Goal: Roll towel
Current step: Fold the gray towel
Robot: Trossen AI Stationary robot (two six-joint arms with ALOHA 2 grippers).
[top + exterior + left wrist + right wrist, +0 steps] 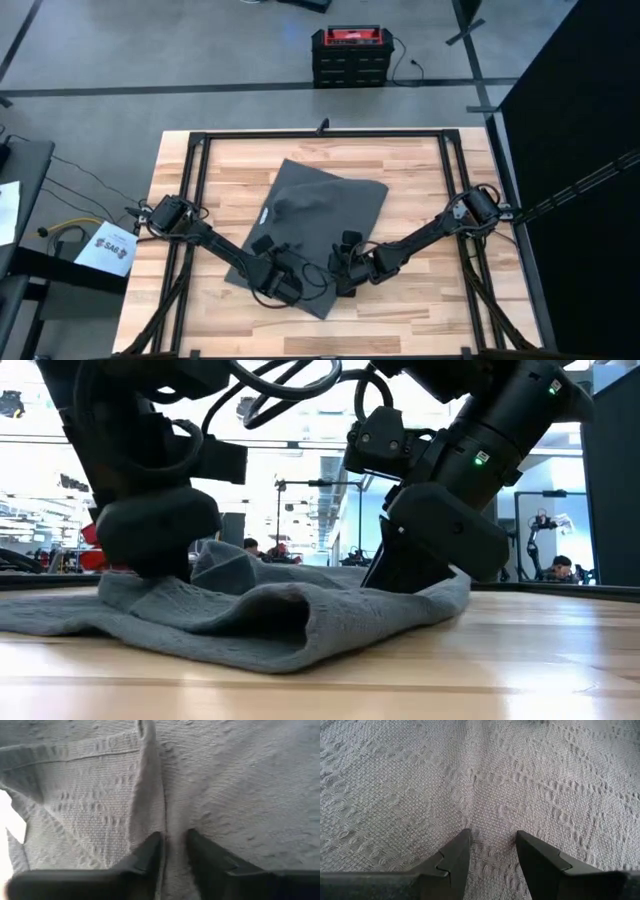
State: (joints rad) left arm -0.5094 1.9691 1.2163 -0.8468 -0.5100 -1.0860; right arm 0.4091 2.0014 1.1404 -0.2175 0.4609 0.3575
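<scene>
The dark grey towel (325, 205) lies spread on the wooden table, slanting from the far middle to the near middle, with a small white tag (264, 215) at its left edge. Its near part is bunched and lapped over itself (285, 622). My left gripper (282, 285) and my right gripper (346, 275) stand side by side on the towel's near end, both pointing down. In the left wrist view my left gripper (175, 847) is shut on a raised ridge of cloth. In the right wrist view my right gripper (492, 847) is open at a low pucker. My left gripper pinches a raised fold of the towel (167, 827) between its two fingers, coming from above and pointing down. The fold runs on away from the fingertips, and the cloth around it rests on the table. My right gripper is open at a low pucker of the towel (485, 827), from above and slanting down. One layer or several, I cannot tell. The cloth around lies flat on the table.
A black metal frame (200, 140) runs around the tabletop. Bare wood (420, 175) lies right and left of the towel. A red and black box (350, 55) stands on the floor beyond the far edge. People show far off in the room (560, 568).
</scene>
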